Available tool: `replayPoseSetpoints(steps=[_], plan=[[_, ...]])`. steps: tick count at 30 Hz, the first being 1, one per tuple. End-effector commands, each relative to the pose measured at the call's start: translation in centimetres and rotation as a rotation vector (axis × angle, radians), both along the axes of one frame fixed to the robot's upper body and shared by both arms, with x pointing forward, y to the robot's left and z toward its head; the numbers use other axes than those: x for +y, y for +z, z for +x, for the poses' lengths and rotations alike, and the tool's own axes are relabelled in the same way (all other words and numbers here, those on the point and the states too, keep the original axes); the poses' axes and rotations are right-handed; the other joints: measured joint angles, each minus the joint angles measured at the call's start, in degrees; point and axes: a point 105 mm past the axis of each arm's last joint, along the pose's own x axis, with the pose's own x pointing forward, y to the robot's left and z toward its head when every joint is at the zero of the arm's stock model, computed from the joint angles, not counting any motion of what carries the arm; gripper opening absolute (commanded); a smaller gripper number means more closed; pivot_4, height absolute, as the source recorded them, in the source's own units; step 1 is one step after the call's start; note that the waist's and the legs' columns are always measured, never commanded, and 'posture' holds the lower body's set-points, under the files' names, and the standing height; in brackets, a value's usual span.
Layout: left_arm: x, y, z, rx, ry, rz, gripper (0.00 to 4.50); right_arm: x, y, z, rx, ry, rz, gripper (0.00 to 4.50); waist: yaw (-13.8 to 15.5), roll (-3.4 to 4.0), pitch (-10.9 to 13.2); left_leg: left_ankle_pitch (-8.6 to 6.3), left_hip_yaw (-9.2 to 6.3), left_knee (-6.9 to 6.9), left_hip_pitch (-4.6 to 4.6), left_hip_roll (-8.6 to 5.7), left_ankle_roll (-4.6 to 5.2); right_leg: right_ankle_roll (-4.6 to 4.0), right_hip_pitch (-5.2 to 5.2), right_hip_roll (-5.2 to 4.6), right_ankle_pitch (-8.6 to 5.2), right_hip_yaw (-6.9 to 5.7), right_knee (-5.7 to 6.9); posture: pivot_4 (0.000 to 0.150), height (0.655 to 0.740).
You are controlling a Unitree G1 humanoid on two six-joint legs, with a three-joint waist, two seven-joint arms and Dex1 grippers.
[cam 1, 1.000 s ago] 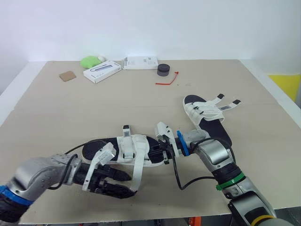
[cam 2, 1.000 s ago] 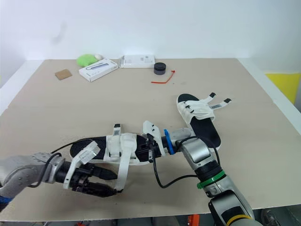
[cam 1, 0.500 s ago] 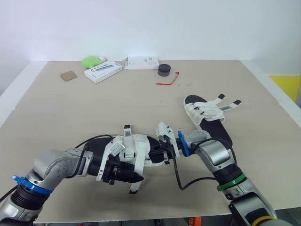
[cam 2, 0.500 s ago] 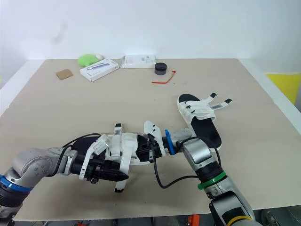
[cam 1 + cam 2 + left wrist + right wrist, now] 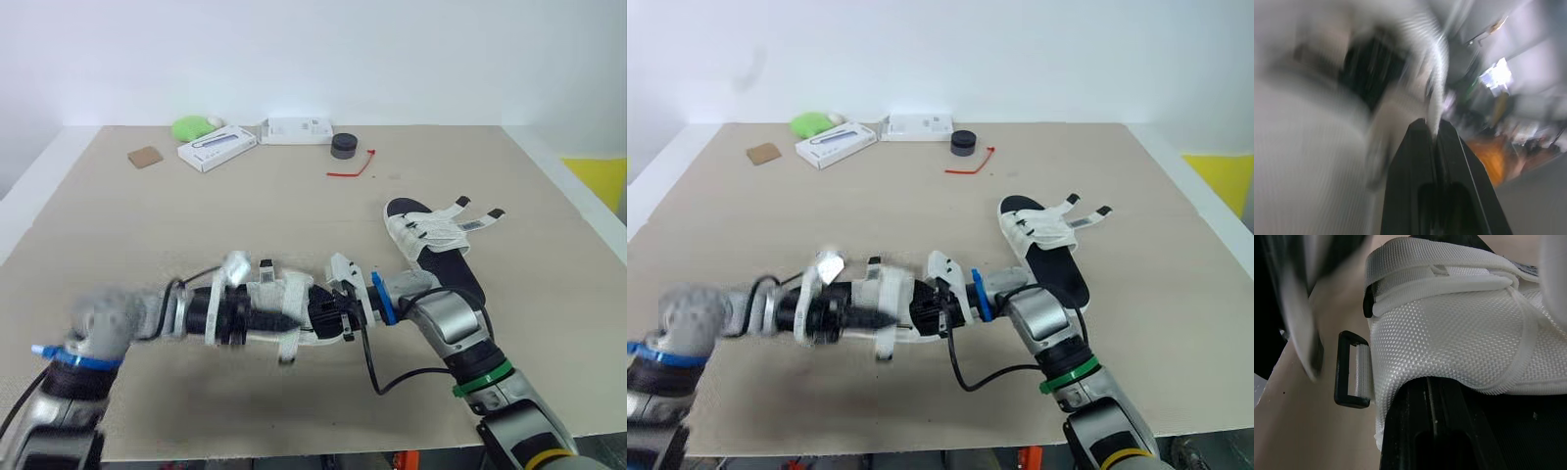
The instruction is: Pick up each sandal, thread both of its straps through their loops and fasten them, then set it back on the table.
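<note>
Matte beige board surface (image 5: 294,196) | near sandal (image 5: 279,291), black sole, white woven upper, held at the front between both arms | second sandal (image 5: 431,235) laid flat at right, straps splayed | right fingers (image 5: 1415,406) clamped on the near sandal's mesh upper | left fingers (image 5: 1420,147) pinched shut on its white strap (image 5: 1437,83) | black rectangular loop (image 5: 1352,369) seen beside the upper

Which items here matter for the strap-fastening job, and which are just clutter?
Job: near sandal; its strap, pinched in the left gripper; right gripper; far sandal.
Lying about: green lump; angled white box; flat white box; black puck; red tie; brown square.
</note>
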Motion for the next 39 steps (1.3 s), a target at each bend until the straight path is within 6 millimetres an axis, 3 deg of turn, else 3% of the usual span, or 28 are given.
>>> replayPoseSetpoints(steps=[1, 5, 25, 39], plan=[[0.1, 1.4, 1.6, 0.071, 0.061, -0.091, 0.06, -0.8, -3.4, -0.5, 0.105, -0.040, -0.098, 0.00, 0.01, 0.05, -0.03, -0.01, 0.01, -0.01, 0.01, -0.03, 0.00, 0.02, 0.02, -0.03, -0.02, 0.01, 0.00, 0.150, 0.7400], [-0.3, 0.8, 2.9, 0.108, 0.143, -0.067, 0.06, -0.6, -3.5, -0.4, 0.105, -0.048, -0.096, 0.00, 0.02, 0.04, -0.02, -0.01, -0.02, -0.01, 0.00, -0.02, 0.01, 0.01, 0.01, 0.00, -0.01, 0.00, -0.01, 0.150, 0.7400], [-1.0, -2.1, 1.4, 0.162, 0.117, 0.060, 0.06, -0.5, -3.6, -0.5, 0.104, -0.057, -0.093, 0.00, 0.00, 0.02, -0.02, 0.04, -0.04, -0.01, 0.03, -0.02, -0.09, 0.00, 0.01, 0.02, 0.06, -0.01, -0.01, 0.150, 0.7400], [-0.5, -2.1, 3.1, 0.293, 0.130, 0.027, 0.06, -0.5, -3.7, -0.6, 0.103, -0.056, -0.096, 0.00, 0.01, 0.01, -0.03, 0.05, -0.05, -0.01, 0.05, -0.03, -0.09, 0.01, 0.01, 0.02, 0.07, -0.01, -0.01, 0.150, 0.7400]])
